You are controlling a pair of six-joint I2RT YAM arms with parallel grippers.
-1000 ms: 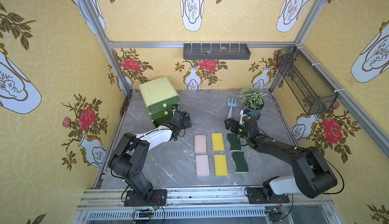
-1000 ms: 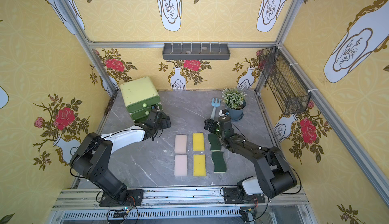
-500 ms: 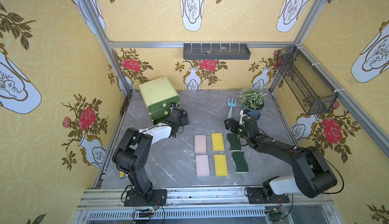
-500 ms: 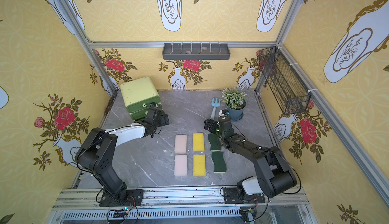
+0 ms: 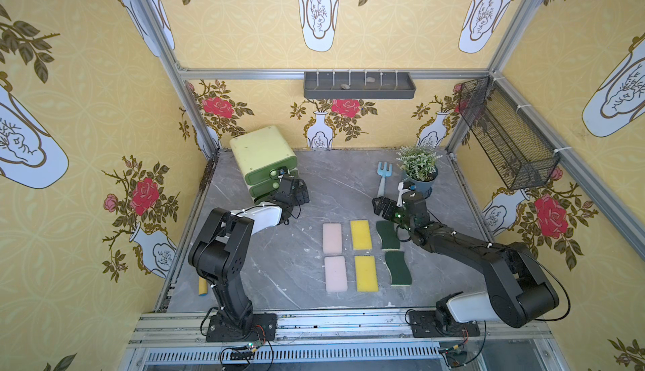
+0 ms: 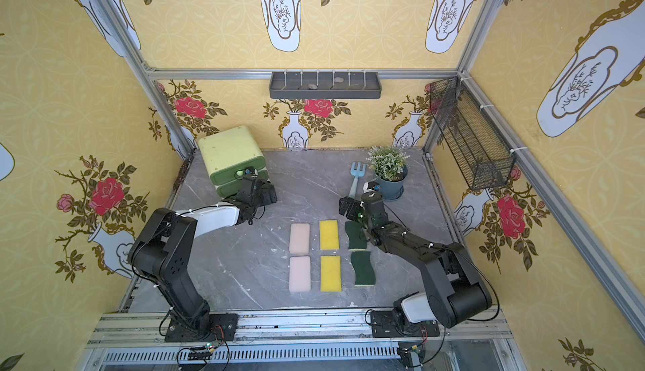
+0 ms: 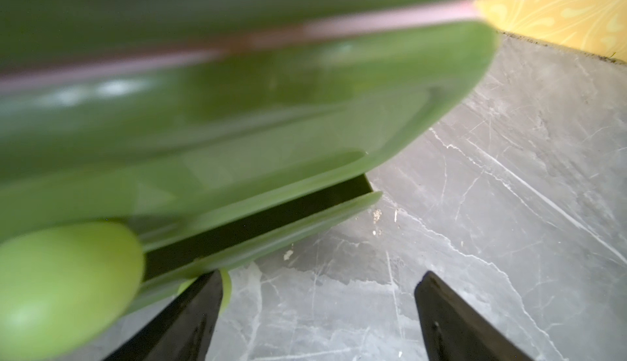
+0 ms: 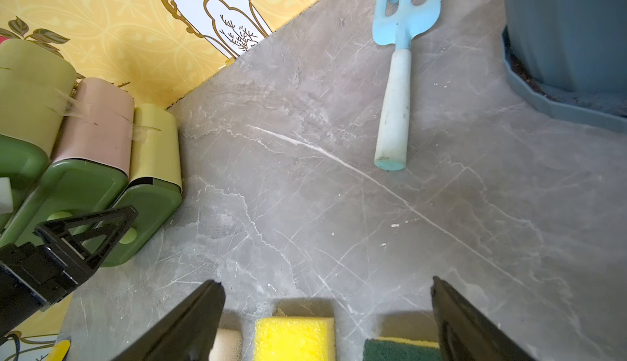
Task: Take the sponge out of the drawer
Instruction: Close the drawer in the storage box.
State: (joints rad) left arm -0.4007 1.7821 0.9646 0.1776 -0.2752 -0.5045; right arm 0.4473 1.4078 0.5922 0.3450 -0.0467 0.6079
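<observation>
Three stacked drawers make up the green drawer unit (image 5: 262, 149) at the back left of the tabletop (image 5: 286, 275). The sponge the task asks for is nowhere in sight, so I judge it lies inside one of them. A dark slit above the lowest front in the left wrist view may be a drawer standing slightly ajar, though the blur there is too heavy to be sure.

The left fingers (image 7: 190, 318) are spread wide apart with nothing between them, and their tips sit right at the drawer fronts. The large round knob (image 7: 64, 288) lies off to one side of the gap, not inside it. A smaller knob (image 7: 226, 288) peeks out just behind one fingertip. The fronts face the middle of the tabletop, so a drawer would slide out along a line from the back-left corner toward the centre. The coming move depends on centring a knob between the fingers before closing and pulling along that line.

The right fingers (image 8: 464, 325) are likewise apart and empty. They hover well away from the drawers, near the far end of a dark green sponge (image 5: 387, 235) in the set laid out on the tabletop. The left arm is plainly the nearer one.
</observation>
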